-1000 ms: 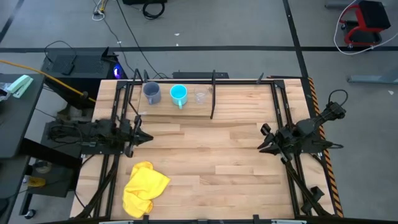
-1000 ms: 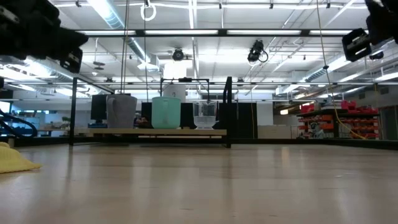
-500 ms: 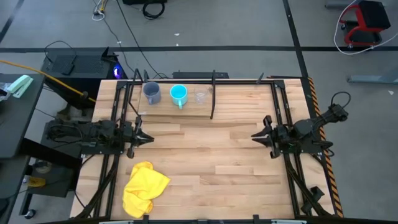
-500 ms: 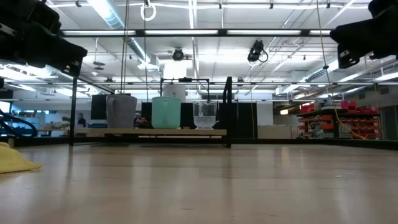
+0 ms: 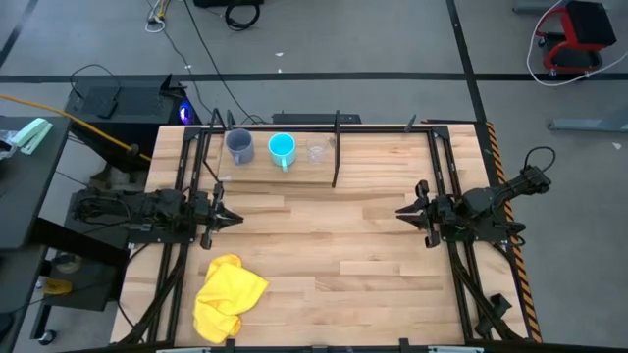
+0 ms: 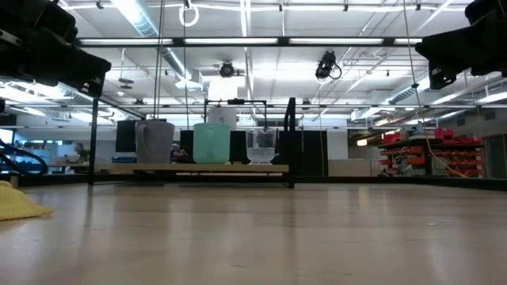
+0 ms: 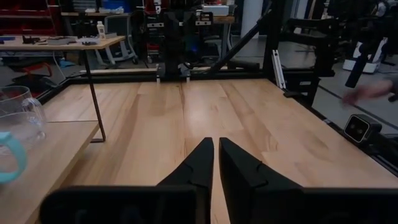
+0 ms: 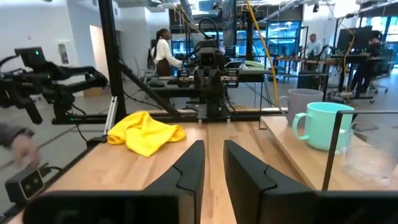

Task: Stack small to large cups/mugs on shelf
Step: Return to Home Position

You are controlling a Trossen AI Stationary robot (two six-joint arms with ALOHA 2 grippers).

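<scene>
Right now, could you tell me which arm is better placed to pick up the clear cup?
Probably the right. The clear cup is the rightmost vessel on the shelf, nearer the right gripper; the left gripper has mugs closer.

The shelf (image 5: 270,173) stands at the far edge of the table (image 5: 343,255), left of its middle. On it three vessels sit in a row: one mug (image 5: 239,146) at the left, a second mug (image 5: 282,149) in the middle, and the cup (image 5: 316,153) at the right. A cloth (image 5: 228,297) lies near the table's near left corner. The left gripper (image 5: 233,218) hangs over the left side, the right gripper (image 5: 402,213) over the right side, well apart, facing each other.
</scene>
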